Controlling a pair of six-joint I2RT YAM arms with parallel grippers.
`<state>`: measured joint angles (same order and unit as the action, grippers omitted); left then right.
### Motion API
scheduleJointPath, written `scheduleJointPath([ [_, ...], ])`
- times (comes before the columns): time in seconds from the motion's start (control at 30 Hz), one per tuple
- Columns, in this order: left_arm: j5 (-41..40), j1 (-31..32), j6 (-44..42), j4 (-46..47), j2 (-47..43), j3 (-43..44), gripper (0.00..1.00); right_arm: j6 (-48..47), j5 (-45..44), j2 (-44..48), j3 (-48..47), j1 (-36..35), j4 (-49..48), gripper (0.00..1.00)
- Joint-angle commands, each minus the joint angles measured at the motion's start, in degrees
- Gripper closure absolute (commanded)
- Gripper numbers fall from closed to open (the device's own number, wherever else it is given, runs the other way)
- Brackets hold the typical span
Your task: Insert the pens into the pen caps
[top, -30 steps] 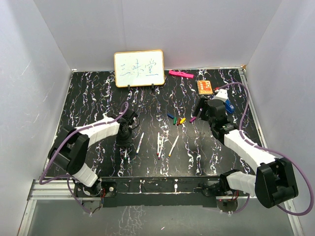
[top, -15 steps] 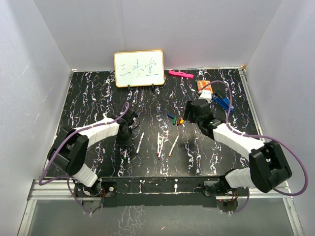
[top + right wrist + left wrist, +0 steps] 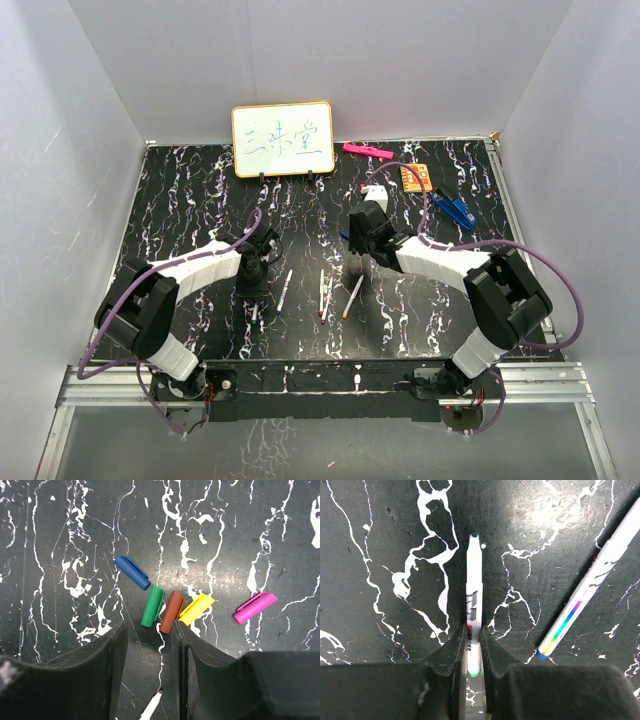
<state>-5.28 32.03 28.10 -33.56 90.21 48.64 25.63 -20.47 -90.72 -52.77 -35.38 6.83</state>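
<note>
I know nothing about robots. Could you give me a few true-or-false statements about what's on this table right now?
1. The left gripper is closed on a green-tipped pen. True.
2. Five caps lie below the right gripper. True: blue cap, green cap, red cap, yellow cap, pink cap.
3. The right gripper is holding the yellow cap. False: it is open and holds nothing.
4. The green cap lies far from the rest. False: it lies right beside the red cap; the pink cap is the one set apart.
5. A whiteboard stands at the back of the table. True.
</note>
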Motion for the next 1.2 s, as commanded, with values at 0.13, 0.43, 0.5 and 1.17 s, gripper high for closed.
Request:
scheduleJointPath([
  [0.13, 0.3, -0.1, -0.3, 7.9, 4.6, -5.5, 1.0, -0.2, -0.5, -5.8, -5.9, -0.9, 0.8, 0.61],
  [0.43, -0.6, -0.1, -0.2, 7.7, 5.0, -5.8, 1.0, -0.1, -2.4, -10.7, -8.0, -1.3, 1.3, 0.64],
  [0.5, -0.7, -0.1, -0.1, 7.6, 5.4, -5.7, 1.0, -0.2, -2.6, -11.5, -8.5, -1.3, 1.3, 0.64],
  [1.17, 0.0, -0.1, -0.5, 8.3, 8.0, -5.3, 1.0, 0.1, -4.0, -15.6, -11.0, -1.2, 2.7, 0.69],
])
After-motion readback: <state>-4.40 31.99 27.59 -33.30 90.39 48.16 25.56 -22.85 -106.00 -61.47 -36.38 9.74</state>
